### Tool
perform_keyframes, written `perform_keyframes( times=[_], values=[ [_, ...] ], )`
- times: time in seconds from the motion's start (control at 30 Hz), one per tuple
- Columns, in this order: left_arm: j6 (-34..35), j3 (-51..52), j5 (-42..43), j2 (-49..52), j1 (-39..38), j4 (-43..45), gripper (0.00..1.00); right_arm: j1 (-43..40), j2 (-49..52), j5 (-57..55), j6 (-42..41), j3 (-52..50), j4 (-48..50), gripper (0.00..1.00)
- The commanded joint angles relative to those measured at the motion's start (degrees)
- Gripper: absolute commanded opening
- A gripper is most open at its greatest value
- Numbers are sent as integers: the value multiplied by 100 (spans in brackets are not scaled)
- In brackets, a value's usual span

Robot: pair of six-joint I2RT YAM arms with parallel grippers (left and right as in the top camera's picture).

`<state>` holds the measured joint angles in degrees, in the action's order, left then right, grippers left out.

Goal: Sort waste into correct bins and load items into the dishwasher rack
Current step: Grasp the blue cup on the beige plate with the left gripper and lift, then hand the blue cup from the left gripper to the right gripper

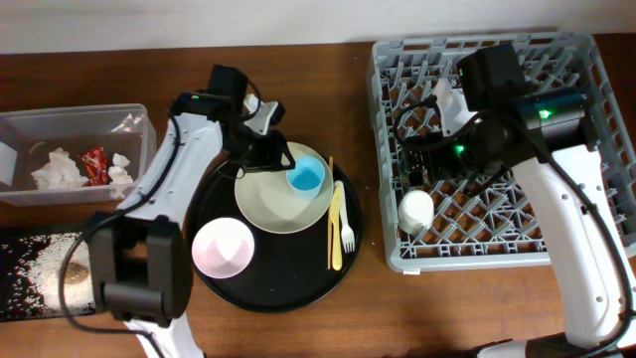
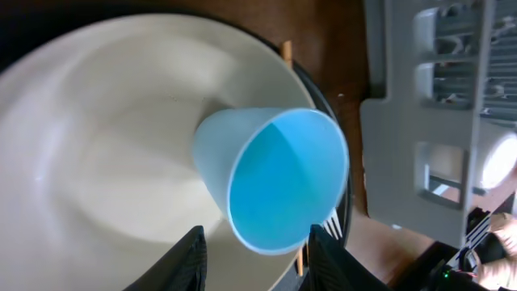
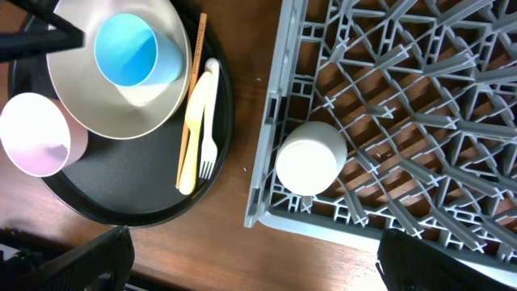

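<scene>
A small blue cup (image 1: 306,177) (image 2: 275,178) lies tilted on the cream plate (image 1: 268,204) (image 2: 105,145), on the round black tray (image 1: 278,288). My left gripper (image 1: 283,159) (image 2: 258,259) hangs over the plate, jaws apart on either side of the cup's rim. A gap shows at the left finger. The pink bowl (image 1: 223,248), fork (image 1: 348,234) and chopsticks (image 1: 332,199) also lie on the tray. My right gripper (image 1: 425,159) (image 3: 258,267) stands wide open and empty above the grey dishwasher rack (image 1: 586,60) (image 3: 339,226). A cream cup (image 1: 417,209) (image 3: 311,158) lies in the rack's front left corner.
A clear tub (image 1: 75,111) at the far left holds white tissues (image 1: 55,169) and a red wrapper (image 1: 92,164). In front of it a shallow black bin (image 1: 30,288) holds white grains. Bare wooden table separates tray and rack.
</scene>
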<state>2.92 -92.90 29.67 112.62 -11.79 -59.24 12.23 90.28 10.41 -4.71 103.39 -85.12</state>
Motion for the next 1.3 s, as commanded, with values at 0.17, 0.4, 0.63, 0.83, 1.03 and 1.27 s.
perform_keyframes(
  times=[0.17,0.4,0.63,0.83,1.03,1.27],
  values=[
    [402,20,-643,295,-450,120,41,50,11,-57,0,63,-17,100],
    [544,20,-1176,420,-680,138,39,50,11,-57,0,-160,4,100],
    [544,9,-1172,542,-678,225,0,50,11,-52,-2,-160,4,99],
    [304,-1021,2223,-219,966,157,0,50,9,2114,1003,-155,181,95],
    [-1956,-787,5746,-291,2055,-1080,0,50,9,4767,2249,-157,688,95],
    [-3093,-723,6050,-293,796,-1880,0,50,11,4940,2245,-157,1456,91]
  ],
)
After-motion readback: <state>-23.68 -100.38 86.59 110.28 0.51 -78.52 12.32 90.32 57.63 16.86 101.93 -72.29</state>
